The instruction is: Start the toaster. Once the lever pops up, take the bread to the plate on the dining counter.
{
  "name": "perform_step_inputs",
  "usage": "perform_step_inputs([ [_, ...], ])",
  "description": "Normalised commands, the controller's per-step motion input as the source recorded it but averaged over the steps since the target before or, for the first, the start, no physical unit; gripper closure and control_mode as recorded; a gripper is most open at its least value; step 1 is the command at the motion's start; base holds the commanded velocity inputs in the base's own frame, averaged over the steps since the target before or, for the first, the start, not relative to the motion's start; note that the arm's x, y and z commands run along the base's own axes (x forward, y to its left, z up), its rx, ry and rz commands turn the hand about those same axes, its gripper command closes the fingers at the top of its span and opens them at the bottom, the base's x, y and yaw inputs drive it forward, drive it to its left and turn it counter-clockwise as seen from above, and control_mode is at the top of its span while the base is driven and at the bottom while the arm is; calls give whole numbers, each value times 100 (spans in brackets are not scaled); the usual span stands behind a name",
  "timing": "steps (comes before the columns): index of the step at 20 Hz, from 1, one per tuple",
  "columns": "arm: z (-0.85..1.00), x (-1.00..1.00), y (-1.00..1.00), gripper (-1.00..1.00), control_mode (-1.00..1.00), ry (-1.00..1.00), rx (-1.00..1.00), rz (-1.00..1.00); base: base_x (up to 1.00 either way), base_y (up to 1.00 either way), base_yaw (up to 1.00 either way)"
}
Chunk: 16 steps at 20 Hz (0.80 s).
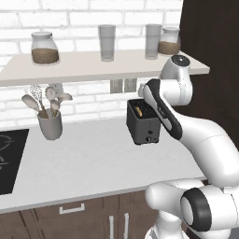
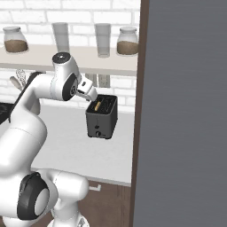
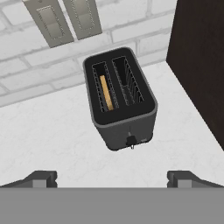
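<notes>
toaster (image 3: 120, 98), boxy matte black, two wire-ribbed slots, on smooth white worktop (image 3: 48, 135) against white brick wall (image 3: 26, 65); bread (image 3: 106, 92), thin golden-crusted slice, in its left slot; gripper (image 3: 112, 179) above toaster, jaws wide, empty.

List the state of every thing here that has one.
Toaster: upright on the worktop, untouched.
Bread: sunk in one slot, the other slot empty.
Tool: open, apart from the toaster, holding nothing.
Jars: lidded, partly filled.
Glasses: upright, empty.
Cup: upright, holding utensils.
</notes>
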Motion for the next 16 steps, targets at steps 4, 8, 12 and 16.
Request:
perform_step_inputs([
  [4, 0, 0, 0, -100, -100, 0, 0, 0, 0, 0, 0],
  [8, 0, 0, 0, -100, -100, 0, 0, 0, 0, 0, 0],
  [12, 0, 0, 0, -100, -100, 0, 0, 0, 0, 0, 0],
  [16, 0, 0, 0, -100, -100, 0, 0, 0, 0, 0, 0],
])
